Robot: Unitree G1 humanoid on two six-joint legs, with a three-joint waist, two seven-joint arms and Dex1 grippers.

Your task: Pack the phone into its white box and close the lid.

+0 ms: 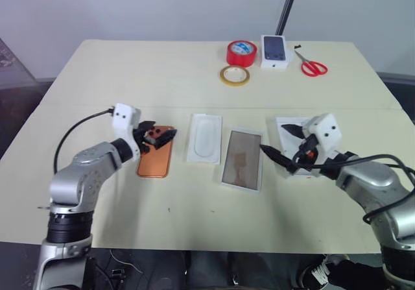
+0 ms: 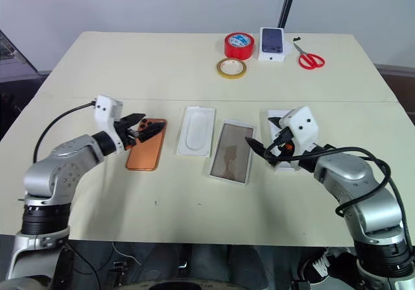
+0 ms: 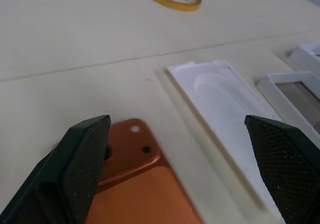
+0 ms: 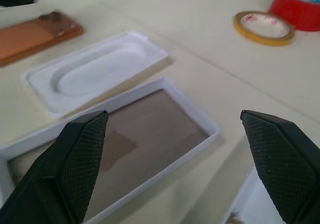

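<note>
The copper-orange phone (image 1: pixel 154 159) lies flat, camera bump up, on the left part of the table. My left gripper (image 1: pixel 159 133) hovers open just over its camera end (image 3: pixel 131 149). Right of centre sits the white box (image 1: pixel 242 160), a shallow tray with a grey-brown inner face (image 4: pixel 150 129) and nothing in it. Just right of the tray, my right gripper (image 1: pixel 273 139) stands open and holds nothing, one finger over the tray's right edge. The white lid (image 1: pixel 283 121) lies beneath and behind that gripper, largely covered by it.
A white insert (image 1: pixel 205 137) with a rounded recess lies between phone and tray. At the table's back are a red tape roll (image 1: pixel 241 52), a yellow tape ring (image 1: pixel 234 75), a small box printed with a dark phone (image 1: pixel 274 50) and red scissors (image 1: pixel 312 65).
</note>
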